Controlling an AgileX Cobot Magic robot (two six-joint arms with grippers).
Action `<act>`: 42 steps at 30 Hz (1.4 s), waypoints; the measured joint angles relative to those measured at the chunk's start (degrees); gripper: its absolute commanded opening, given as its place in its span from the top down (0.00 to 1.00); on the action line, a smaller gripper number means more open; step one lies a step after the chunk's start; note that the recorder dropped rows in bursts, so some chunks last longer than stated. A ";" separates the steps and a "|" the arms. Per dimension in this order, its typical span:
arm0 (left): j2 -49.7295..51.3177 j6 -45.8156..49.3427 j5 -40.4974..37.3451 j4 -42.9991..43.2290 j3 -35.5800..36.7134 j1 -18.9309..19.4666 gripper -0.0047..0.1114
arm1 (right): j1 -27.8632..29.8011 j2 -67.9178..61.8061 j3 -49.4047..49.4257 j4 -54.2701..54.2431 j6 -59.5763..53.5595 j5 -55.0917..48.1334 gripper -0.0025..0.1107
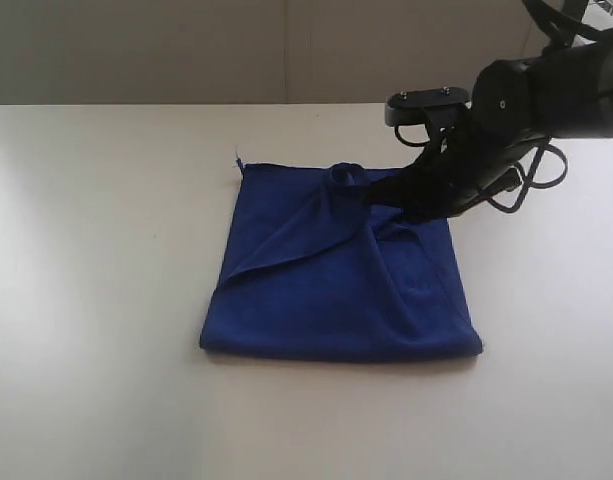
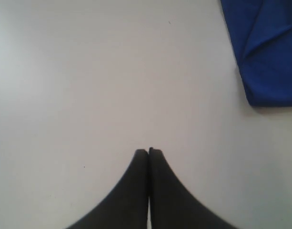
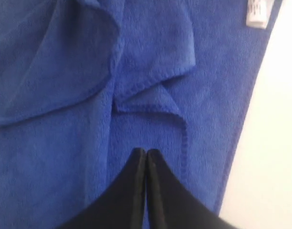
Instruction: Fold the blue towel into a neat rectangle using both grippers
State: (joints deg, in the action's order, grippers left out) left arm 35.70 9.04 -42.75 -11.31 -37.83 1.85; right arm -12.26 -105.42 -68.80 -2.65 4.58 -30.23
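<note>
Left wrist view showed the left pincer (image 2: 148, 151) closed tip to tip with nothing between, poised over bare tabletop (image 2: 88, 71). The blue towel (image 2: 272, 52) lay well apart from it, only a folded corner in sight. Exterior view showed the towel (image 1: 336, 290) lying roughly square on the tabletop, doubled over, with a loose diagonal flap (image 1: 286, 225) and a bunched knot of cloth (image 1: 344, 176) just beside the right pincer (image 1: 411, 205), which hung over the towel's far edge. Right wrist view showed that pincer (image 3: 146, 151) shut as well, its tips close above the cloth and apparently gripping none of it. A stitched hem (image 3: 183, 136) curled just ahead of the tips, and a white label (image 3: 256, 13) sat at a corner farther off. The cloth looked light, soft and floppy, likely to sag and wrinkle when lifted, so the hemmed corners seemed the best places to pinch. No container was visible.
</note>
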 measured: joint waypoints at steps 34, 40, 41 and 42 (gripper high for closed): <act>0.00 0.00 0.00 0.00 0.00 0.00 0.96 | 16.14 -3.29 -2.42 -35.23 -22.85 -4.87 0.95; 0.00 0.00 0.00 0.00 0.00 0.00 0.96 | 18.63 -4.70 -2.42 -52.63 -36.24 -7.25 0.83; 0.00 0.00 0.00 0.00 0.00 0.00 0.96 | 18.63 -5.20 -2.42 -54.65 -37.46 -7.25 0.81; 0.00 0.00 0.00 0.00 0.00 0.00 0.96 | 18.63 -5.88 -2.42 -56.99 -38.83 -7.25 0.80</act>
State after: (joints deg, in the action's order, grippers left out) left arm 35.70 9.04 -42.75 -11.31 -37.83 1.85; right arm 6.38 -111.30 -71.23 -59.64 -34.25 -37.48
